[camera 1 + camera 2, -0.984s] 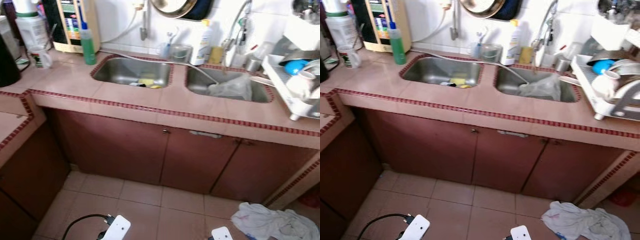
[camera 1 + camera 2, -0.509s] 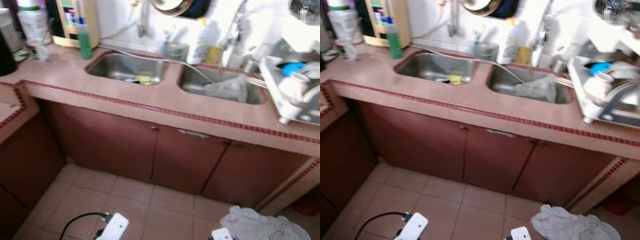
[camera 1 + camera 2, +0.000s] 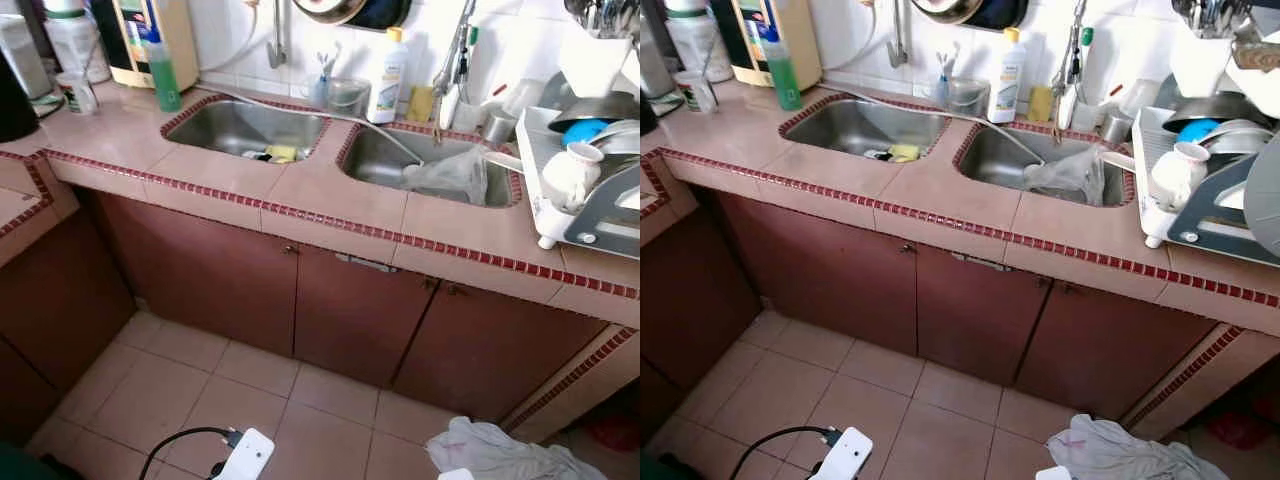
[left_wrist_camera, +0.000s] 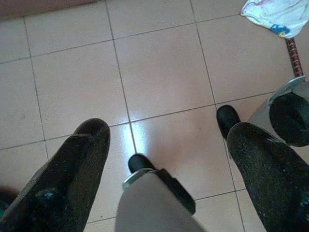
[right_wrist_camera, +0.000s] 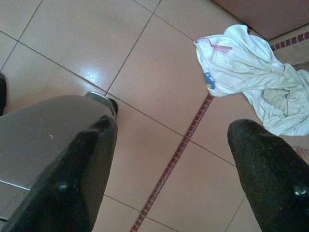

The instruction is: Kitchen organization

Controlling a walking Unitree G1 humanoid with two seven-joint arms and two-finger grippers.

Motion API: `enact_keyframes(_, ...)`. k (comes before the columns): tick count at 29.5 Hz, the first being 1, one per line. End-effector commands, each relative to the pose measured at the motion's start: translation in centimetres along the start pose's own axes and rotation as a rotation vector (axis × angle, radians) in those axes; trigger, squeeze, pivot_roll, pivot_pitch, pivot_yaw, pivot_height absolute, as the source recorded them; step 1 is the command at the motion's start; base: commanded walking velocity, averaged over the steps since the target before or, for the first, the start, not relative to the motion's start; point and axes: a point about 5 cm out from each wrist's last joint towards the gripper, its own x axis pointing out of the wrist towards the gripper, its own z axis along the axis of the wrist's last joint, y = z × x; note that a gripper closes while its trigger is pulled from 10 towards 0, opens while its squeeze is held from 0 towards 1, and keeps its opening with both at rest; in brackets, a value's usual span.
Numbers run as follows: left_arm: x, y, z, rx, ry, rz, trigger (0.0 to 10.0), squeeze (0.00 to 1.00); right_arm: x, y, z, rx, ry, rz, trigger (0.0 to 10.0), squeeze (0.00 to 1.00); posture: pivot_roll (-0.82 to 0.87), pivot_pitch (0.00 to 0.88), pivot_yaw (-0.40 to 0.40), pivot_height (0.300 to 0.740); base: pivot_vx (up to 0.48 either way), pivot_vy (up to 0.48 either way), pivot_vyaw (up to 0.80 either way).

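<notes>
A pink tiled counter point(image 3: 330, 205) with a dark red border strip runs across the upper half of the frame, and two steel sinks are sunk into it. The left sink point(image 3: 245, 128) holds a yellow sponge point(image 3: 281, 153) near its front edge. The right sink point(image 3: 400, 160) holds a crumpled clear plastic bag point(image 3: 450, 172), and a thin hose point(image 3: 330, 120) runs across the strip between the sinks.

Behind the sinks, a white bottle point(image 3: 386, 90) stands against the wall beside a clear cup point(image 3: 346, 97). In the upper left a green bottle point(image 3: 161, 75) stands on the counter by a water filter point(image 3: 150, 40). At the right edge a white dish rack point(image 3: 580, 180) sits on the counter, with a white cup point(image 3: 568, 172) and a blue bowl point(image 3: 586, 130) in it.

Below the counter are brown cabinet doors point(image 3: 350, 310). On the tiled floor point(image 3: 180, 380), a white cloth point(image 3: 500, 455) lies crumpled at lower right and the white end of the left arm, with a black cable, is held above the floor at lower centre.

The left gripper point(image 4: 169, 154) hangs over the floor tiles, its two black fingers spread wide with nothing between them. The right gripper point(image 5: 171, 159) also hangs above the floor with its fingers wide apart and empty, the white cloth lying on the tiles beyond them.
</notes>
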Motion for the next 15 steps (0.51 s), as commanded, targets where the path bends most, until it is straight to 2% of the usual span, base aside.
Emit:
enact_keyframes(1,-0.12,0.48,-0.09,-0.009,0.000,0.005,10.0,0.00,-0.02,0.37,-0.23,0.007,0.014,0.010,10.0,0.00,0.02,0.000,-0.065,0.740,0.000,0.000,0.00)
enact_keyframes(5,-0.09,0.41,0.07,-0.023,-0.009,-0.009,10.0,0.00,-0.04,0.37,-0.33,0.008,0.017,0.009,10.0,0.00,0.01,0.000,-0.065,0.740,0.215,0.000,0.00)
enact_keyframes(14,-0.08,0.41,0.15,-0.023,-0.011,-0.015,10.0,0.00,-0.03,0.20,-0.39,0.019,0.028,0.004,10.0,0.00,0.01,0.000,-0.068,0.740,0.410,0.000,0.00)
enact_keyframes(15,-0.08,0.41,0.17,-0.024,-0.012,-0.016,10.0,0.00,-0.02,0.16,-0.39,0.028,0.030,0.002,10.0,0.00,0.01,0.000,-0.068,0.740,0.420,0.000,-0.75)
